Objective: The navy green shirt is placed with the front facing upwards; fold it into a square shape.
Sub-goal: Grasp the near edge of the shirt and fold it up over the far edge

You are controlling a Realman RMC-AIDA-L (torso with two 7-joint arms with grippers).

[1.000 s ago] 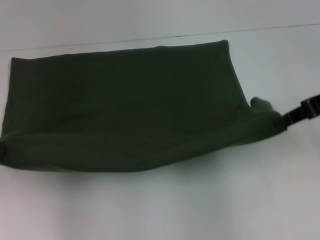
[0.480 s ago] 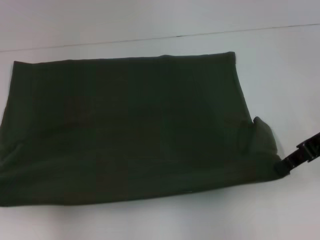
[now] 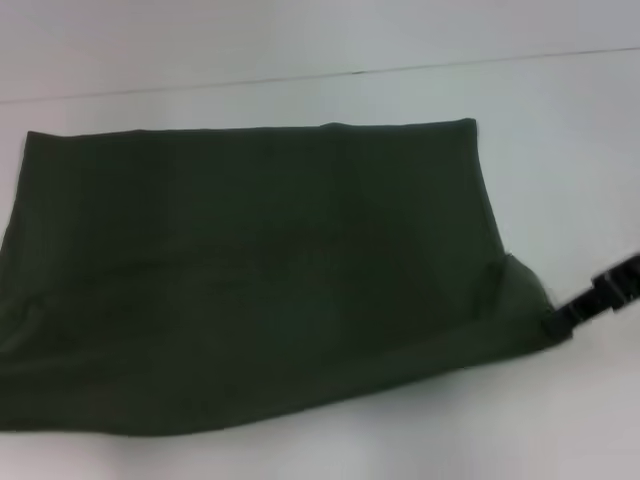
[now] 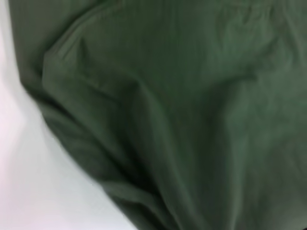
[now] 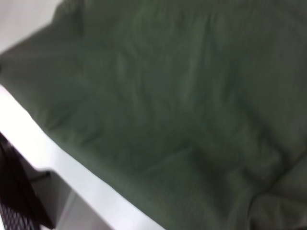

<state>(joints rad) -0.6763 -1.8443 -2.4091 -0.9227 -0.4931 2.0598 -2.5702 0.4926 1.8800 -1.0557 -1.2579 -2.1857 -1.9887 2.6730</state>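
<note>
1. The navy green shirt (image 3: 250, 280) lies spread across the white table (image 3: 300, 50) as a wide folded panel with its plain side up, and its near edge runs along the front of the table.
2. The right gripper (image 3: 560, 318) pinches the shirt's near right corner.
3. The left wrist view shows only creased cloth, but the left gripper is closed.

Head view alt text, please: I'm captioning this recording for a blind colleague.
A dark green shirt lies folded into a wide rectangle on a white table, with no lettering or collar showing. At its near right corner the right gripper meets the cloth, which bunches there. The left gripper is out of view.
</note>
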